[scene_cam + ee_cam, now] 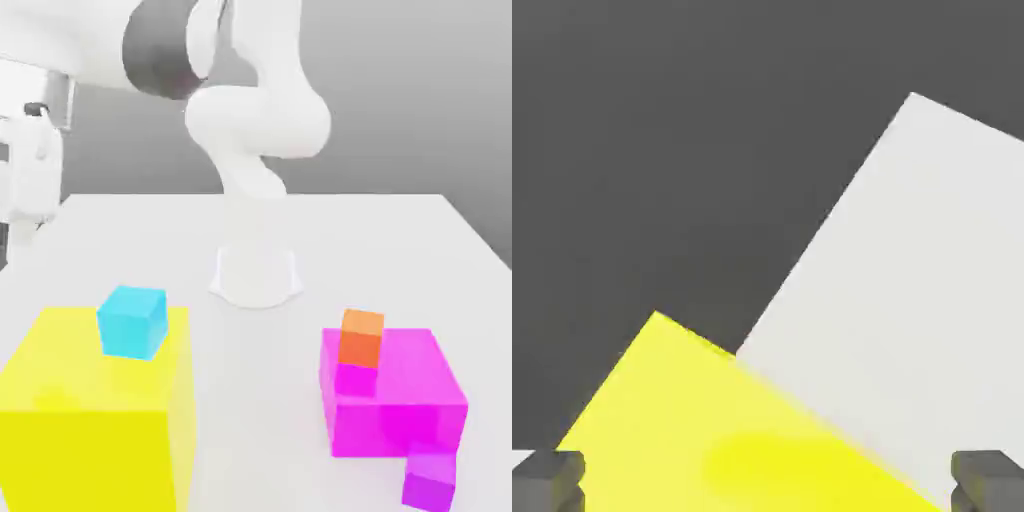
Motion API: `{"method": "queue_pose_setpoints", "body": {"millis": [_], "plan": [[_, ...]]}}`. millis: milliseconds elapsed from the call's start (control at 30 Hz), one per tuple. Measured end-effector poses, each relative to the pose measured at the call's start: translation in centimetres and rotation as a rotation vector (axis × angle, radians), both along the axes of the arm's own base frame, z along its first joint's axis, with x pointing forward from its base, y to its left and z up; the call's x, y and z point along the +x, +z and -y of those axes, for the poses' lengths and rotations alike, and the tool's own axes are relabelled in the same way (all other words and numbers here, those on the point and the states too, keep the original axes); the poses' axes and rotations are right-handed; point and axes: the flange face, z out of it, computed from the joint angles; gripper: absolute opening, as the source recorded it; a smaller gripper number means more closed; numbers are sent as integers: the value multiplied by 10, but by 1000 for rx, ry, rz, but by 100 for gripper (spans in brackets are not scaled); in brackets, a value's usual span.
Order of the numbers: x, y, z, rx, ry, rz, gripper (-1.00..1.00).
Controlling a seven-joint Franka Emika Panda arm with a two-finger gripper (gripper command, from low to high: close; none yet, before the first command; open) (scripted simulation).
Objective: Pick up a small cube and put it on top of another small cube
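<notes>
The gripper (768, 480) stands wide and empty above the large yellow block (712, 440), so the approach is only beginning. Next it must descend onto a small cube, probably the small cyan cube (132, 321) resting on that block near the table's (400, 250) front edge.

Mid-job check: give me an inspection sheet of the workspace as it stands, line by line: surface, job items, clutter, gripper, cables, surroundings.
Surface: white table, flat, with the arm's base standing on it.
Job's things: cyan cube on top of the big yellow block; orange cube on the big magenta block, near the edge facing the yellow block; small purple cube low against the magenta block's front corner, at the exterior view's right. No small cube stacked on another yet.
Clutter: nothing seen besides the blocks.
Gripper: gripper open, holding nothing, looking down over the yellow block's top.
Cables: nothing seen.
Surroundings: plain grey backdrop; dark floor past the table edge.
</notes>
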Motion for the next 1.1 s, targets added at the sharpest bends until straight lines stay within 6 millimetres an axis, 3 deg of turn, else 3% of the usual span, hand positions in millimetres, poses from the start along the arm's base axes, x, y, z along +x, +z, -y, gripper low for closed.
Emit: {"method": "queue_pose_setpoints", "body": {"millis": [133,233,433,467,700,900,1100], "plan": [[-55,-81,47,101,-288,-76,0],[-95,-138,60,177,-476,-131,0],[-108,-212,61,204,-541,-154,0],[-109,-220,61,204,-541,-155,-100],[-109,-221,61,203,-542,-153,-100],[-105,-165,59,202,-531,-157,-100],[-43,-101,53,118,-292,-204,-100]]}}
